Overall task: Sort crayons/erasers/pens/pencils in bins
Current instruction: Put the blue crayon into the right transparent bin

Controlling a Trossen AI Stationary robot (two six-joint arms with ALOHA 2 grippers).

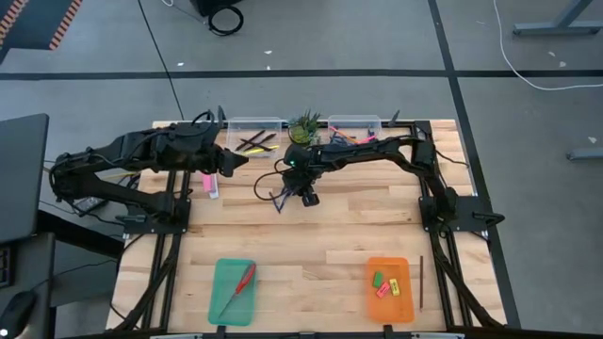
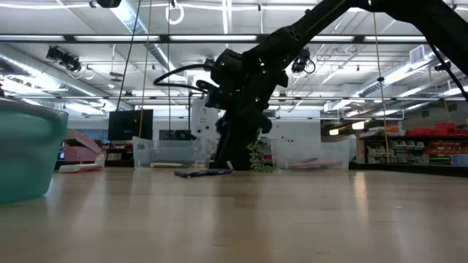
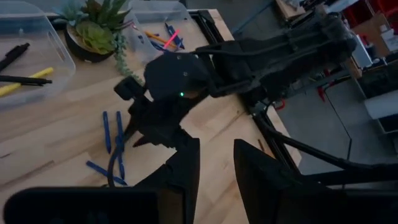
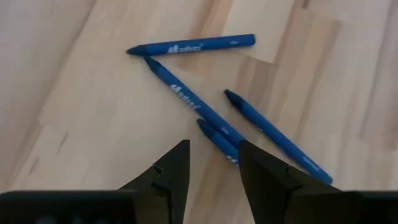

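Potted plant [image 1: 304, 125] sat between the far tubs; red-handled scissors [image 1: 240, 286] lay nearer; pink box [image 1: 209, 184] lay at left.

Your high view looks straight down on the whole counter [image 1: 311, 235] from well above, both arms in frame. Your low view sits at counter height on the near edge, facing level toward the far side and the room beyond. Your left wrist view looks across at the right arm and the blue crayons [image 3: 115, 146] beneath it. Your right wrist view hangs close over those same crayons [image 4: 205, 112], pointing down between its end effector [image 4: 213, 163] fingers. All four views share that far-middle patch around the crayons.
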